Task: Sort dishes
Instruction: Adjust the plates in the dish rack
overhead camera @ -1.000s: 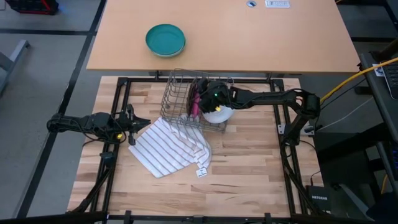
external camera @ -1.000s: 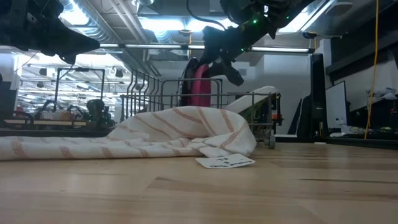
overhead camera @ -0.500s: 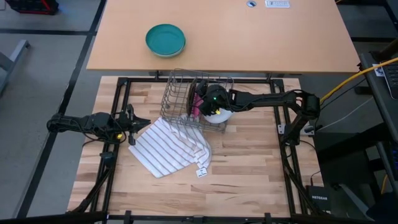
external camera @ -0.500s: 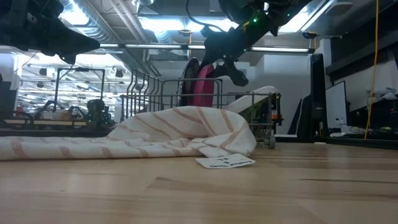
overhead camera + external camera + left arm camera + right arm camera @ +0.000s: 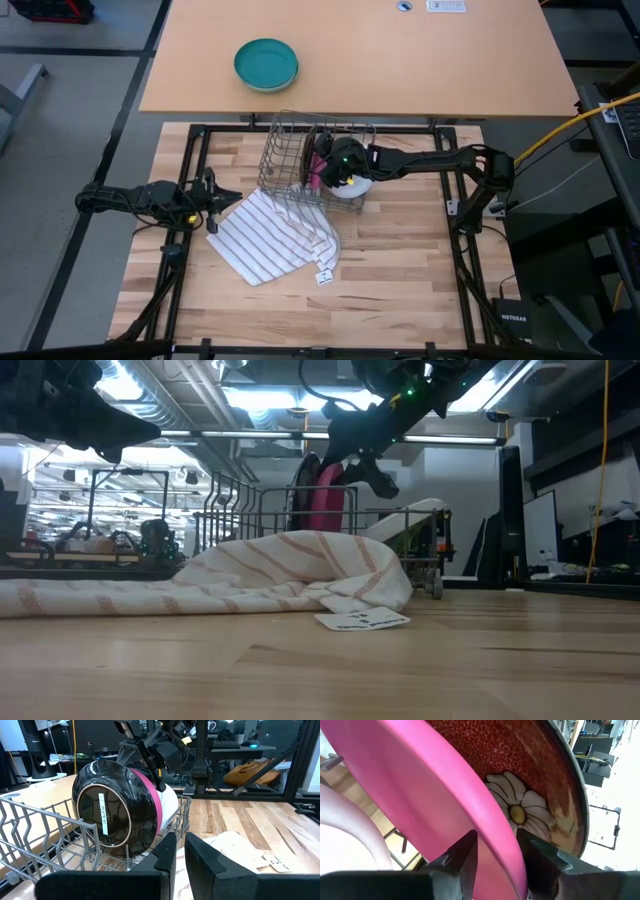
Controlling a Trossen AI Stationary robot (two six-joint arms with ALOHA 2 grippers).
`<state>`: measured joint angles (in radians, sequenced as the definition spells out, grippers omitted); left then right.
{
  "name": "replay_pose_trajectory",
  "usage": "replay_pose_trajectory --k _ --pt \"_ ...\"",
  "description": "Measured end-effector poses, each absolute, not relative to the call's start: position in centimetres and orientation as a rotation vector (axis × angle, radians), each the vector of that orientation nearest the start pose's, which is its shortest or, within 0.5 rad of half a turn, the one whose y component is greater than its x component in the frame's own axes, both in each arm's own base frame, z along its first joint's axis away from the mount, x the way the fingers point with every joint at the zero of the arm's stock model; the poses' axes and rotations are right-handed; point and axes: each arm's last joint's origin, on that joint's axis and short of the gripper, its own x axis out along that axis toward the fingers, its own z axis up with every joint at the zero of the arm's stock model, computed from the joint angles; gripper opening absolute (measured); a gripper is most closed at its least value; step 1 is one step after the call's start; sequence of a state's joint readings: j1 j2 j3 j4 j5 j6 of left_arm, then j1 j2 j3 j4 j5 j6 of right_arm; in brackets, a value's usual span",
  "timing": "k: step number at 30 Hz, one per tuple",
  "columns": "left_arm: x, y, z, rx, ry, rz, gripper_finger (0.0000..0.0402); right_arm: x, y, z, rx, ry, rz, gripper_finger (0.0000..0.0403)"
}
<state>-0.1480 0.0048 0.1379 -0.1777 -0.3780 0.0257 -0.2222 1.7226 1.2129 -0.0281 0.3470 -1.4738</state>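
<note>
Magenta plastic fills the right wrist view: the pink plate (image 5: 420, 785) stands on edge in the wire rack (image 5: 290, 160), and the right gripper (image 5: 495, 860) has one finger on each side of its rim, clamped on it. Just behind the pink plate, on the far side from this gripper's wrist, the dark red plate (image 5: 530, 780) stands upright too, its inner face showing a white daisy; from the left wrist view its glossy dark underside (image 5: 117, 810) faces the left arm. On the near side of the pink plate, below the right gripper, the pale green plate (image 5: 356, 184) leans at the rack's end, whitish underside up.

The left gripper (image 5: 212, 196) hovers well apart from the rack, its fingers (image 5: 165, 852) almost together with only a narrow gap, holding nothing. The white striped cloth (image 5: 270, 232) lies between it and the rack, touching the rack's base.
</note>
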Motion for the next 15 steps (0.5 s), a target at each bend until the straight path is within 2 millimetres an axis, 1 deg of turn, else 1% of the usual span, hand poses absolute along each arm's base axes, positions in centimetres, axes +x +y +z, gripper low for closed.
replay_pose_trajectory --k 4,12,15 --pt "8.61 -0.2 19.25 0.037 0.046 0.23 0.003 37.3 -9.44 24.87 -1.424 0.85 -0.052 0.0148" --pt "8.61 -0.2 19.25 0.037 0.046 0.23 0.003 37.28 -9.48 24.8 -1.395 0.86 -0.077 0.0212" --pt "8.61 -0.2 19.25 0.037 0.046 0.229 0.003 37.2 -9.6 24.83 -1.4 0.898 -0.119 0.0227"
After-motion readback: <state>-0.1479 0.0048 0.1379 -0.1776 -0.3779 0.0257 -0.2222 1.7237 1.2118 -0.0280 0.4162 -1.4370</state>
